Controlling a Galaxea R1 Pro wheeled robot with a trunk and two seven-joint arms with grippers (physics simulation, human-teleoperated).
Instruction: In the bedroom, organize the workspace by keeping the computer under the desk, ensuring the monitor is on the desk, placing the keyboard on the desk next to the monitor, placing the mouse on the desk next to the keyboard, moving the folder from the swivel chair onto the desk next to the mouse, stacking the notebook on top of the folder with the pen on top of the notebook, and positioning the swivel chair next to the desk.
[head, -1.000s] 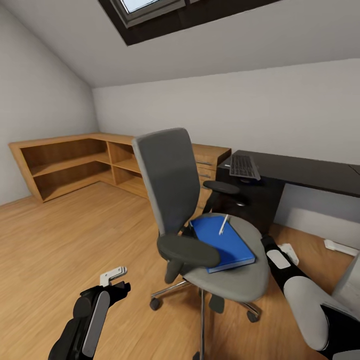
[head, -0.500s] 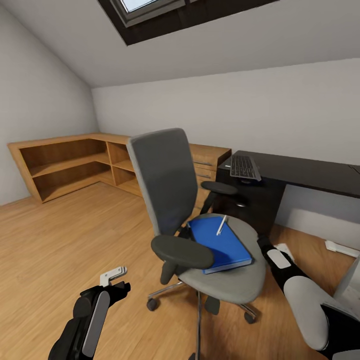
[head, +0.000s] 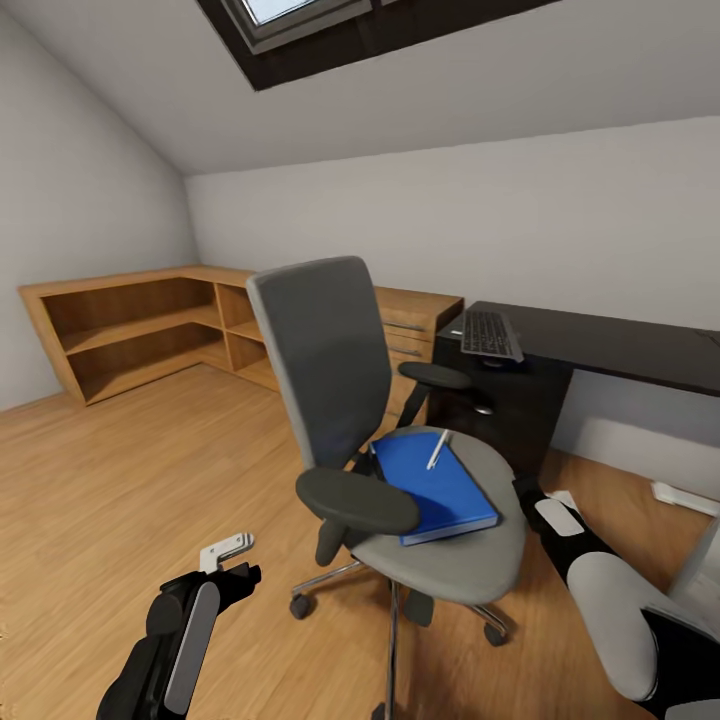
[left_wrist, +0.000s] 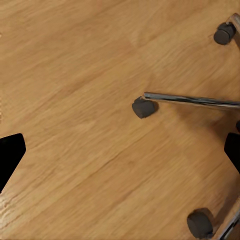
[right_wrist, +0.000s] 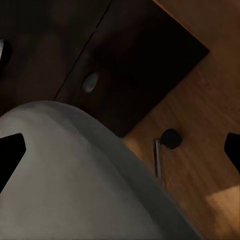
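The right gripper (head: 528, 492) sits low against the front edge of the chair (head: 400, 440) seat, in plain sight in the head view; its wrist view looks over the grey seat (right_wrist: 75, 180) toward the dark drawer front and its round knob (right_wrist: 90, 82), with the finger tips dark at the frame edges and spread wide, nothing between them. The left gripper (head: 228, 552) hangs over bare floor, off to the chair's other side; its wrist view shows a caster (left_wrist: 143, 107) on a chrome leg, the fingers likewise spread and holding nothing.

Compared with a second ago, the chair has rolled and turned a little: backrest and near armrest have drifted leftward, the seat has slid slightly away from the right arm, and the room behind has stayed put, so the chair moved, not the camera. It looks as if the right arm is nudging it.

The folder (head: 432, 487) lies on the seat with the pen (head: 437, 449) across it; both rode along without slipping. The keyboard (head: 488, 334) rests on the worktop (head: 620, 345), near its end. I cannot make out a notebook.

In my judgement the folder and pen still have to go up to the worktop, so further pushing risks shaking the pen off.
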